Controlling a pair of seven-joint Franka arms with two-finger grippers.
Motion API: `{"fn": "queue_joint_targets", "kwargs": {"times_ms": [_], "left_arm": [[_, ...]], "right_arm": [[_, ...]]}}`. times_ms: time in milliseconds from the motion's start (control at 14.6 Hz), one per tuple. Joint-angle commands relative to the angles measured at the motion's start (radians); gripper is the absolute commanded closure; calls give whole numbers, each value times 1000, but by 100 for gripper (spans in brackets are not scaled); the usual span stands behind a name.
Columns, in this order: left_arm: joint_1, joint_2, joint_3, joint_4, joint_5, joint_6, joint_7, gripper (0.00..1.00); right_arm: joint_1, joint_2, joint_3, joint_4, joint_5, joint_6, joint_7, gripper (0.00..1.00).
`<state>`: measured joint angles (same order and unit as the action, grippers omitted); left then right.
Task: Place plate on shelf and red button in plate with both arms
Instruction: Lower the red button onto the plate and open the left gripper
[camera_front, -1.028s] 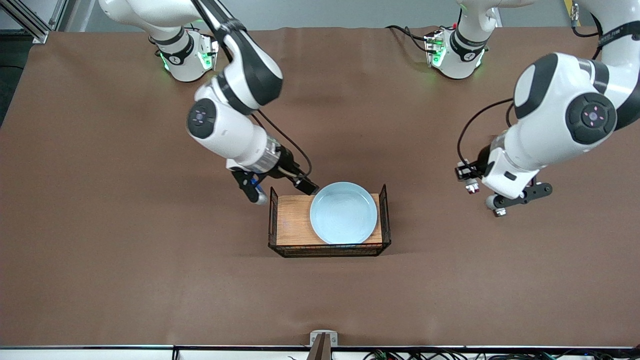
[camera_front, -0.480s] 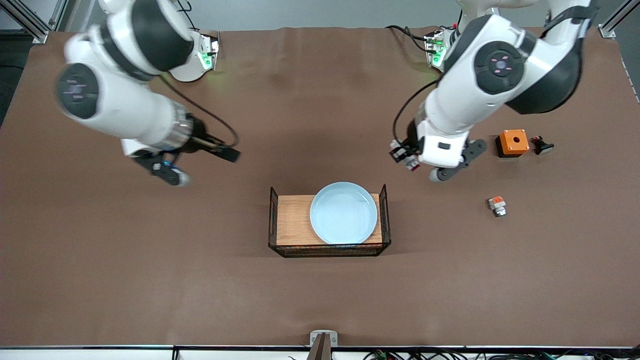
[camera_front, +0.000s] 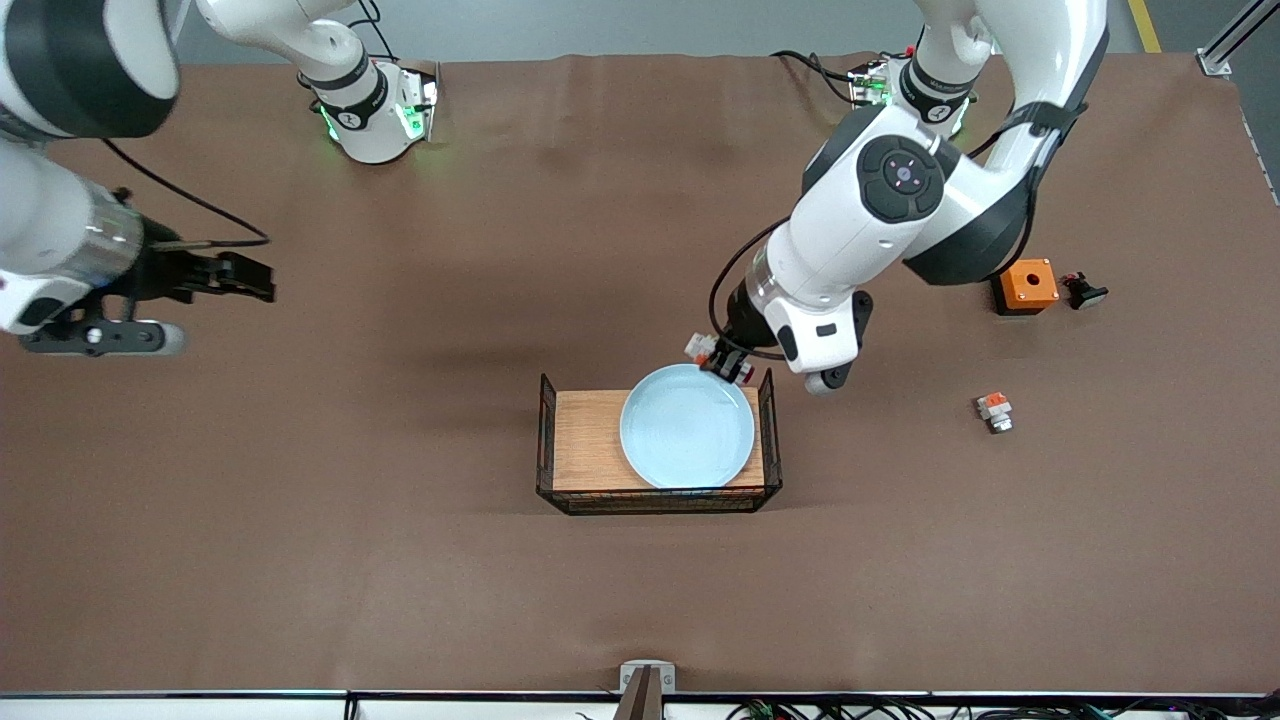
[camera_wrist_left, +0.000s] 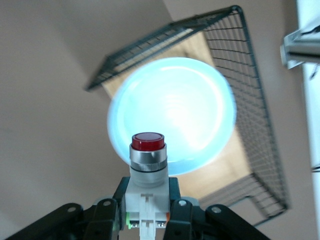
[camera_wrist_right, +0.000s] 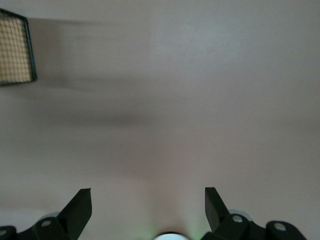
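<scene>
- The left gripper (camera_front: 722, 362) has swung in from the left arm's end of the table and now hangs over the rim of the plate (camera_front: 687, 426), at the edge farthest from the front camera
- Its fingers are clamped on the red button (camera_wrist_left: 147, 160), white body pinched between the pads and red cap pointing down at the plate in the left wrist view
- The plate has not moved across the three moments: it sits in the wire tray (camera_front: 548, 440) on the wooden base, filling the half toward the left arm's end, so that part of the job looks done
- The right gripper (camera_front: 150, 305) has pulled away from the tray and now hangs over bare table well toward the right arm's end, fingers spread wide with nothing between them; that arm is still moving away
- What remains, I judge, is only the lowering and release of the red button, into the plate
- With the left arm gone from over them, the spare parts show: an orange box (camera_front: 1026, 285), a small black piece (camera_front: 1083, 291) beside it and a stubby orange-and-white switch (camera_front: 994, 411) nearer the front camera
</scene>
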<state>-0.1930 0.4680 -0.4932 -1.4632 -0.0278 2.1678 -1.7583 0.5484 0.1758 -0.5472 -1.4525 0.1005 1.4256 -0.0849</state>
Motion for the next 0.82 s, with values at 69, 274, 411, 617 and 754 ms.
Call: {"fn": "queue_joint_targets", "kwargs": {"times_ms": [69, 274, 411, 617, 754], "left_arm": [[-64, 83, 51, 50, 46, 142, -182, 71], [-181, 152, 190, 115, 49, 150, -300, 71], [-285, 178, 310, 126, 49, 152, -355, 70], [-385, 199, 427, 127, 45, 155, -400, 70], [-387, 215, 427, 126, 45, 155, -400, 70]], "right_arm": [[13, -22, -103, -14, -19, 4, -205, 0], [15, -21, -103, -3, -36, 19, -205, 0], [15, -21, -103, -3, -36, 39, -207, 0], [13, -19, -105, -3, -36, 39, -208, 0], [11, -19, -103, -5, -41, 42, -211, 0]]}}
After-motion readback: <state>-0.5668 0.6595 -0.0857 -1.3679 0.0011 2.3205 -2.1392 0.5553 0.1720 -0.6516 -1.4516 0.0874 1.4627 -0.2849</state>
